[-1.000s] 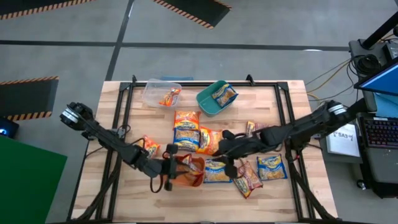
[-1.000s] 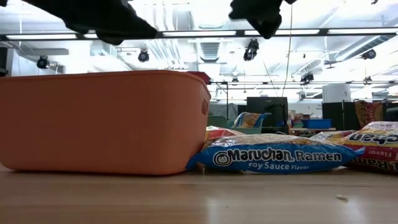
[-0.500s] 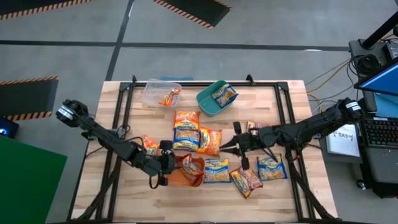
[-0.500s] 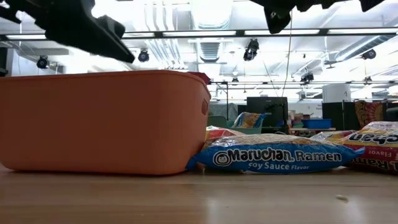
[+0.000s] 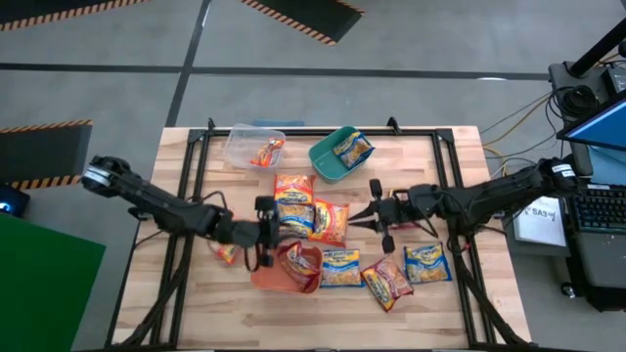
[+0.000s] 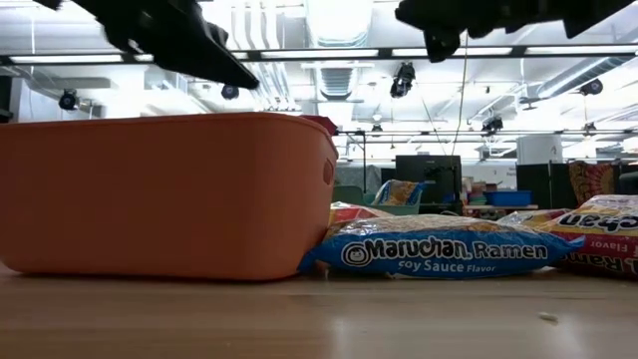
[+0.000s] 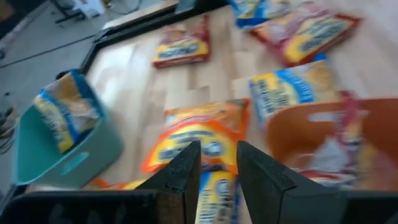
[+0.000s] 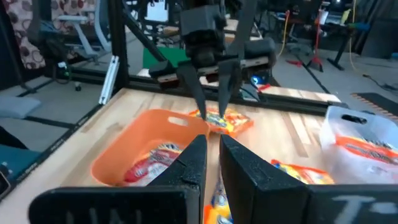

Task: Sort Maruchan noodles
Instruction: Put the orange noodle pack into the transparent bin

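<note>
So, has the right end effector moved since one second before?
Yes. In the high view the right end effector has drawn back toward the table's right side, away from the orange plastic tub, and now hangs above bare wood.

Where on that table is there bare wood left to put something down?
Bare wood runs along the table's near edge below the orange tub, down the left side beside the clear tub, and in the far right corner past the teal tub. The middle is crowded with noodle packets, both tools above.

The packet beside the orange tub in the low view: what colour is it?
Blue packet, clearest in the low view.
</note>
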`<state>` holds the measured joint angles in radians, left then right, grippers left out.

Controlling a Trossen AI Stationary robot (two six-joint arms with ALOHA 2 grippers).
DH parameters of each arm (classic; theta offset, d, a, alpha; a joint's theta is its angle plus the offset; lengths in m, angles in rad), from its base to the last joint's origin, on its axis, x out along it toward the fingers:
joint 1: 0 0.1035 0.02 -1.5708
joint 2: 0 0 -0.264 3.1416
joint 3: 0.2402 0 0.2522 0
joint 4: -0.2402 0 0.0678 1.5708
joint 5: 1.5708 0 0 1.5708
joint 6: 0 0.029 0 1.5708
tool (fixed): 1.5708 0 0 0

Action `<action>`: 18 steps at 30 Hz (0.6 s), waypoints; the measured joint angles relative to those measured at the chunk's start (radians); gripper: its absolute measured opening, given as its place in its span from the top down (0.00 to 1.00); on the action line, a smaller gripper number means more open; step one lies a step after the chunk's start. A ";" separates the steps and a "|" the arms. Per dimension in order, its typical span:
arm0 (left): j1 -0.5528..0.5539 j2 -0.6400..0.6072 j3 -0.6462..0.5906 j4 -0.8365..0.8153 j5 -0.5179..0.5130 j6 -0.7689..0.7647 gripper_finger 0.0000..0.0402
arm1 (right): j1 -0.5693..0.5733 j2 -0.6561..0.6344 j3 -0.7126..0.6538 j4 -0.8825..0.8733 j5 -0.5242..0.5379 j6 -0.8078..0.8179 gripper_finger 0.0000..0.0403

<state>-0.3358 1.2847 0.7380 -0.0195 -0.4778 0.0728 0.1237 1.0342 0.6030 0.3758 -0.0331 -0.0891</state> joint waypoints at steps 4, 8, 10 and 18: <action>0.102 -0.005 0.000 -0.005 0.086 0.043 0.79 | -0.077 -0.007 -0.005 -0.016 -0.002 0.021 0.92; 0.208 -0.013 0.000 -0.011 0.160 0.096 0.79 | -0.176 -0.001 -0.005 -0.051 -0.002 0.076 0.92; 0.264 -0.017 0.000 -0.023 0.194 0.128 0.79 | -0.231 0.007 -0.004 -0.065 -0.001 0.110 0.92; 0.435 -0.040 0.003 -0.027 0.379 0.137 0.79 | -0.362 0.028 -0.004 -0.095 0.000 0.256 0.92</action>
<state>0.0995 1.2443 0.7410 -0.0469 -0.0993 0.2103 -0.2383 1.0627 0.5987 0.2805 -0.0335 0.1670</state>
